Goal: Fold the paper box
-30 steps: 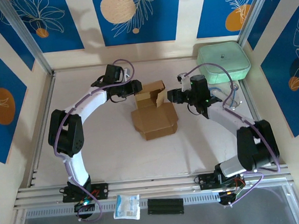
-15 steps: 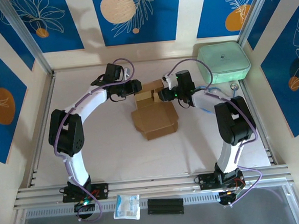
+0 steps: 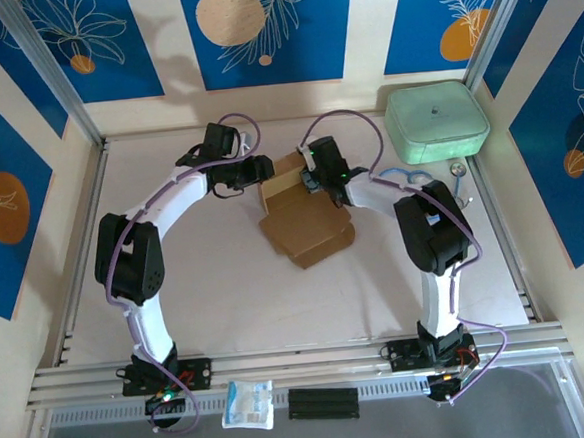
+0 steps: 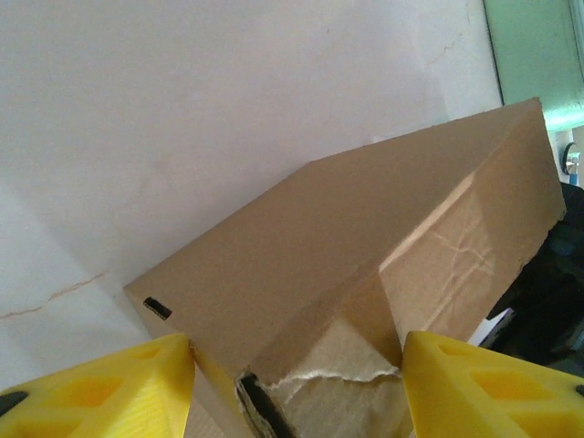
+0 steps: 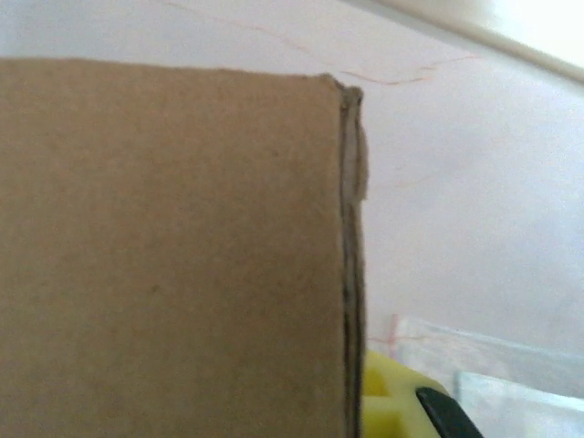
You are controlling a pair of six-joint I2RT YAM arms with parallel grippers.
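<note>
Nearest the arms' bases, a white packet (image 3: 247, 405) and a black strip (image 3: 323, 403) lie on the front rail. Past them, mid-table (image 3: 206, 285), sits the paper box (image 3: 302, 223), partly folded, with its raised walls at the far end. Only the top view shows both tools meeting there: the left tool (image 3: 265, 171) at the far-left wall and the right tool (image 3: 310, 179) at the far-right one. The left wrist view gives what that view cannot. The left tool (image 4: 297, 392) has its yellow fingers (image 4: 100, 388) spread, the paper box (image 4: 365, 246) corner fills the gap between them, and cardboard sits against both, a torn flap edge lowest. The right wrist view has a flat brown panel of the paper box (image 5: 173, 255) close up and one yellow finger (image 5: 388, 401) just past its edge. The right tool is pressed together; whether cardboard is caught in it I cannot tell. Farthest, in the right corner, is the mint-green case (image 3: 436, 122), also glimpsed by the left wrist camera (image 4: 538, 55). A second ago the right tool hung spread, apart from the box on its right; it has since swung in and closed. The upright flap now sits lower, the box has turned slightly, and the left arm has held its place.
</note>
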